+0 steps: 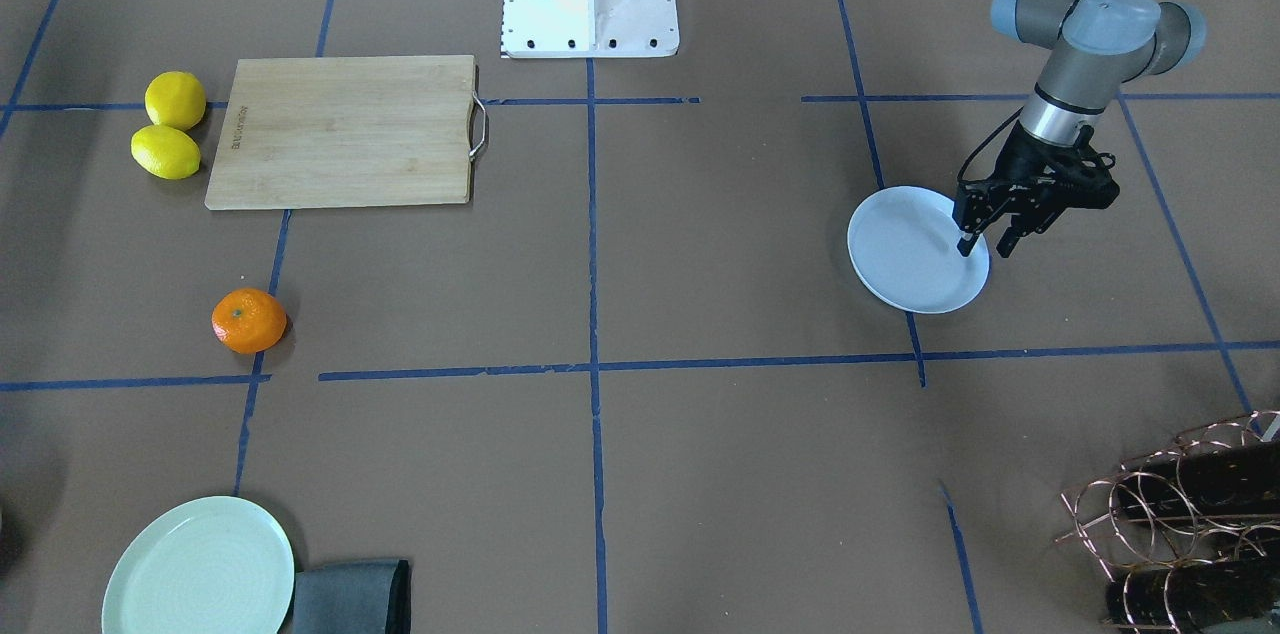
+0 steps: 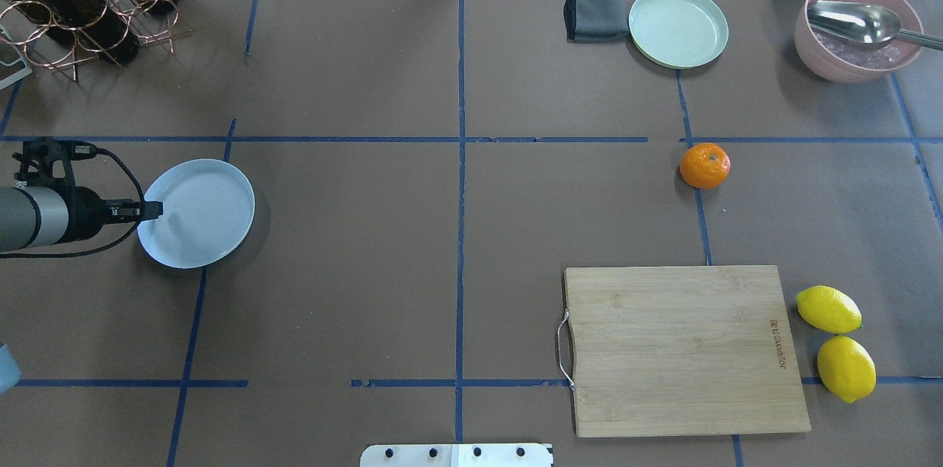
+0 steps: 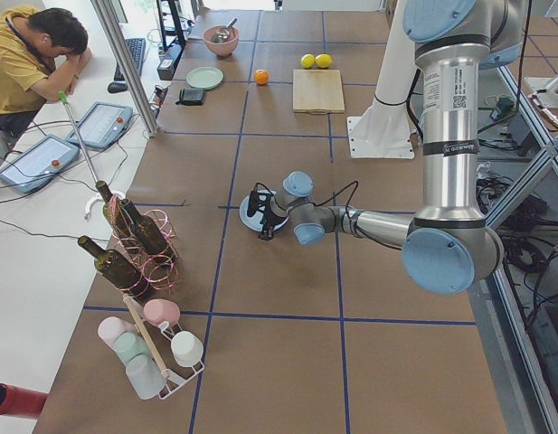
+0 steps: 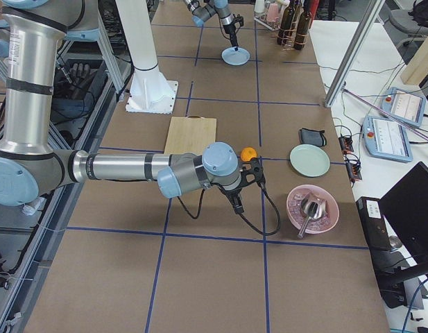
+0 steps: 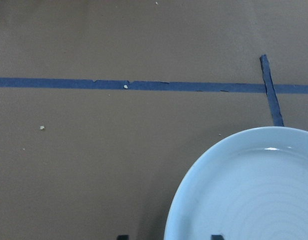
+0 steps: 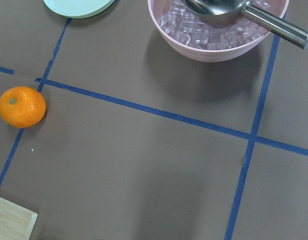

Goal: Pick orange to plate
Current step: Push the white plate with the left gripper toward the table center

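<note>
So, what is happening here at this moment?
The left hand is open over the pale blue plate, one finger on each side of its rim. The orange lies untouched on the table, far from that plate. The right hand hangs near the orange; it is open.

Looking at the overhead view, your counter [image 2: 368,231] is covered in brown paper and marked into squares by blue tape lines [image 2: 460,268]. At mid left the bluish-white plate [image 2: 214,231] lies flat on the paper, over a tape line. The orange [image 2: 705,166] sits right of centre, on another line. Below it, at lower right, you have a bamboo cutting board [image 2: 678,349], with two lemons [image 2: 828,309] just beside its right edge. At upper right lies a pale green plate [image 2: 678,26] with a folded grey cloth [image 2: 593,10] against its left side, and a pink bowl [image 2: 847,68] farther right. A copper wine rack [image 2: 81,10] with bottles fills the upper left corner.
</note>
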